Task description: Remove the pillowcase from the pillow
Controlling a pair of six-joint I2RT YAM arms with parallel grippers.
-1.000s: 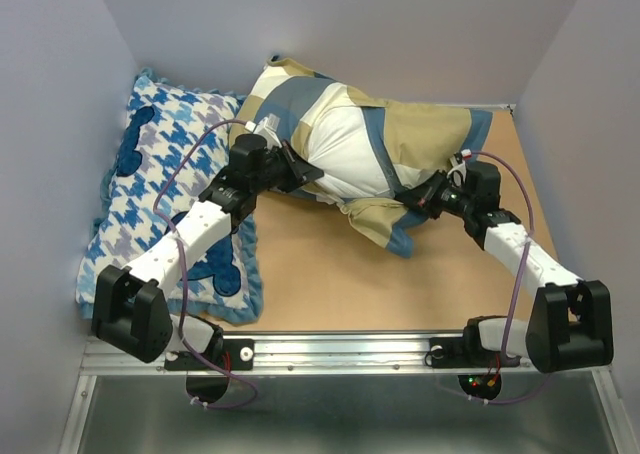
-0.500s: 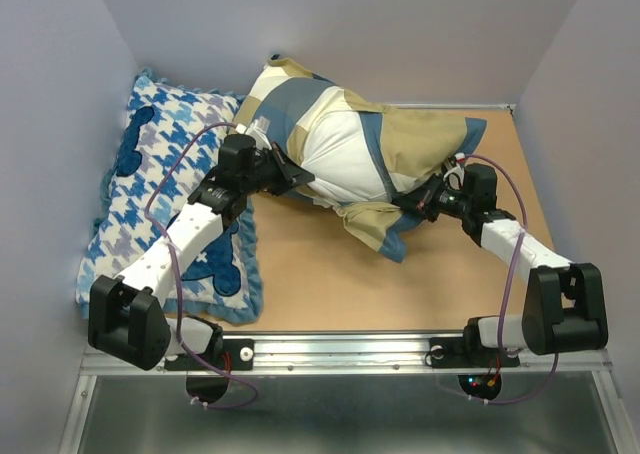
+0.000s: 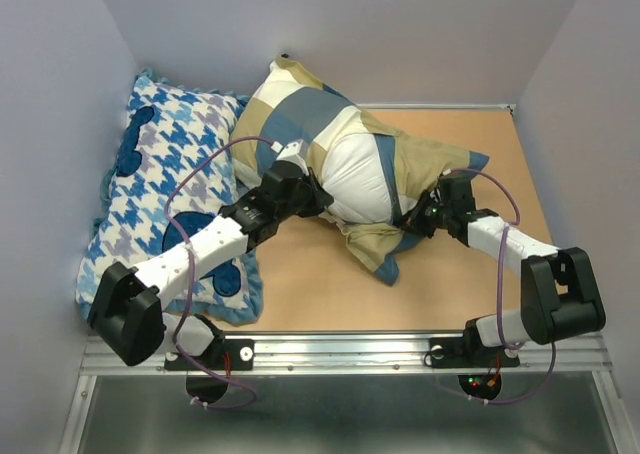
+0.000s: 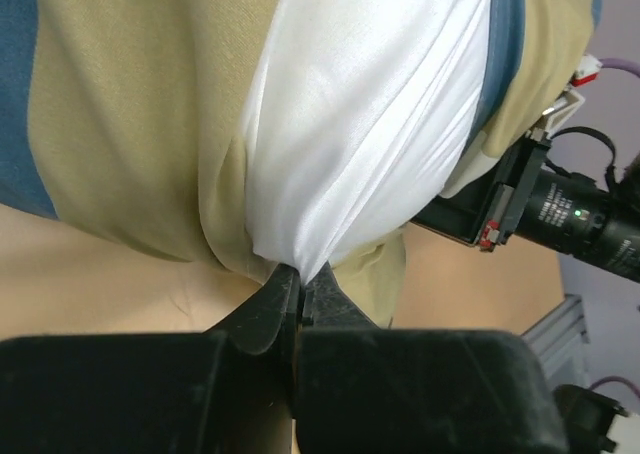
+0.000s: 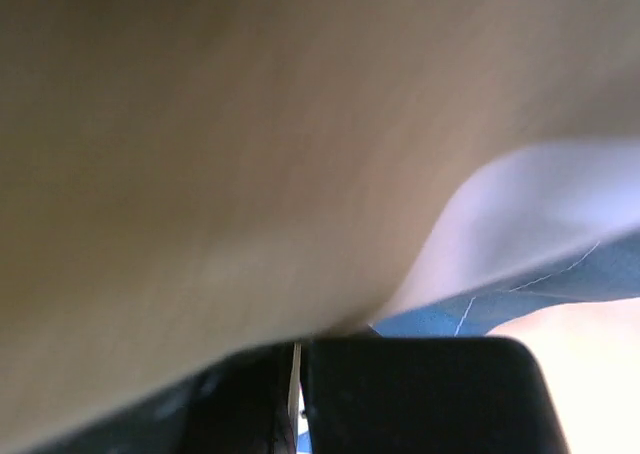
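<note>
Top view: both arms moved inward; the pillow (image 3: 360, 179) now bulges out of the pillowcase (image 3: 300, 104) on the table (image 3: 300, 294).
Left wrist: our left end effector (image 4: 296, 296) pinches white pillow cloth tight.
Right wrist: our right end effector (image 5: 298, 362) seems clamped on pillowcase; we think we are partway.

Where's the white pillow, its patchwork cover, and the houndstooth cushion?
Plain white pillow (image 3: 362, 179): top view, exposed bulge.
Tan, blue and cream fabric pillowcase (image 3: 300, 106): top view, blue patch.
Blue-and-white houndstooth cushion (image 3: 175, 139): top view, left.
</note>
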